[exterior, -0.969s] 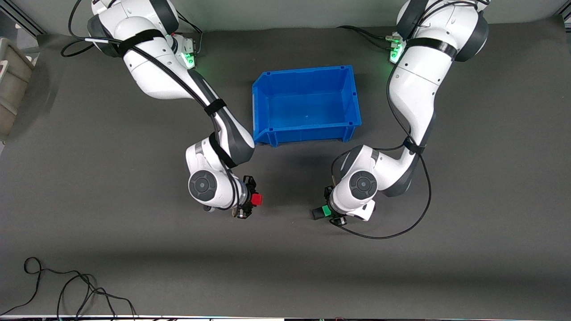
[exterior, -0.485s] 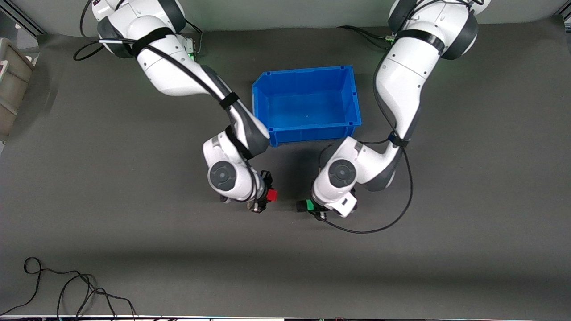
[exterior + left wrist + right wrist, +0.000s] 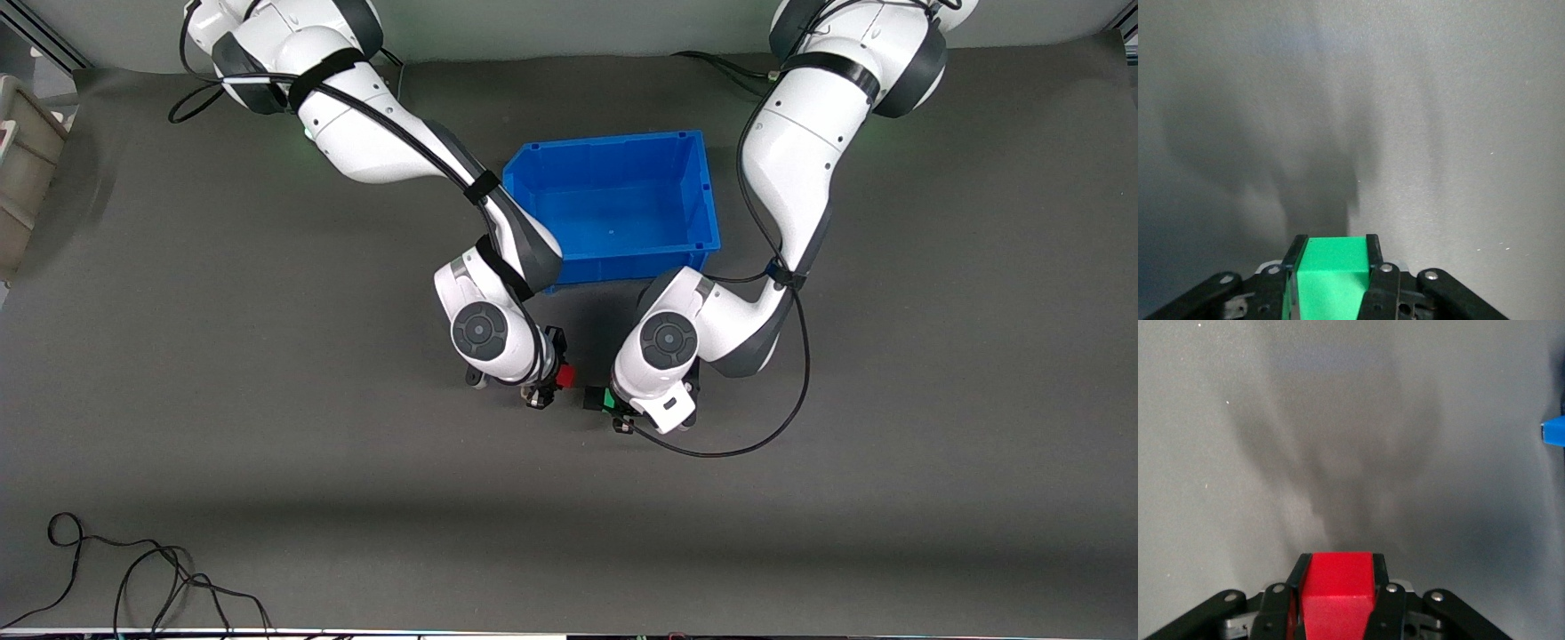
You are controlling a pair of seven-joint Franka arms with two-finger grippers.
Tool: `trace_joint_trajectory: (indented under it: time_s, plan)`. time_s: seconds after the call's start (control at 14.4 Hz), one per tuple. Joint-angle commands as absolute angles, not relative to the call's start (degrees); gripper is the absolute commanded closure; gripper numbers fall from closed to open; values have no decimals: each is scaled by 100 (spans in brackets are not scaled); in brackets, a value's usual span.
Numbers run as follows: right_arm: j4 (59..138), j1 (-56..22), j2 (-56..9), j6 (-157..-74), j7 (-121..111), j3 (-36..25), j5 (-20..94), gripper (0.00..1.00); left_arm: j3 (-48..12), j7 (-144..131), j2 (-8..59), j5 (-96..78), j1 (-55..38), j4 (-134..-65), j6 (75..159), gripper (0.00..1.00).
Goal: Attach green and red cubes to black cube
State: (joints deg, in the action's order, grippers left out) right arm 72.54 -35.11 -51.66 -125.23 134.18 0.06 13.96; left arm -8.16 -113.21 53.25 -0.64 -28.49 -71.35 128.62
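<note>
Your left end effector [image 3: 608,402] is clamped on the green cube [image 3: 606,398], with the black cube [image 3: 592,397] on its tip; your right end effector [image 3: 547,384] grips the red cube [image 3: 564,377]. Both hang over the worktop [image 3: 267,462] near the bin [image 3: 707,191], cubes nearly touching. Any misalignment could spoil the join or shift a cube.

Even, soft overhead light; diffuse arm shadows fall across the grey mat [image 3: 267,400], no glare.
</note>
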Motion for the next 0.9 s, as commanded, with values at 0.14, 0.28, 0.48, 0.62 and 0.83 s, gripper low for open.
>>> trace_joint_trajectory:
  time_s: [0.14,0.28,0.48,0.62,0.83]
  plan:
    - [6891,-3542,-5536,-12884,13570,-35,1415,100,-949,-11039,5265,-132,-2804,-7102,12700,100]
    - [6838,-3585,-5590,-12972,13701,-18,1415,100,-949,-11039,5265,-307,-2812,-7093,12735,100]
    - [6838,-3621,-5599,-13034,13702,-26,1415,100,-940,-11048,5273,-325,-2804,-7101,12753,100]
    - [6847,-3621,-5599,-13034,13702,-18,1415,100,-940,-11057,5273,-334,-2804,-7093,12753,100]
    - [6838,-3621,-5616,-13052,13676,-18,1424,100,-923,-11092,5300,-325,-2804,-7101,12753,100]
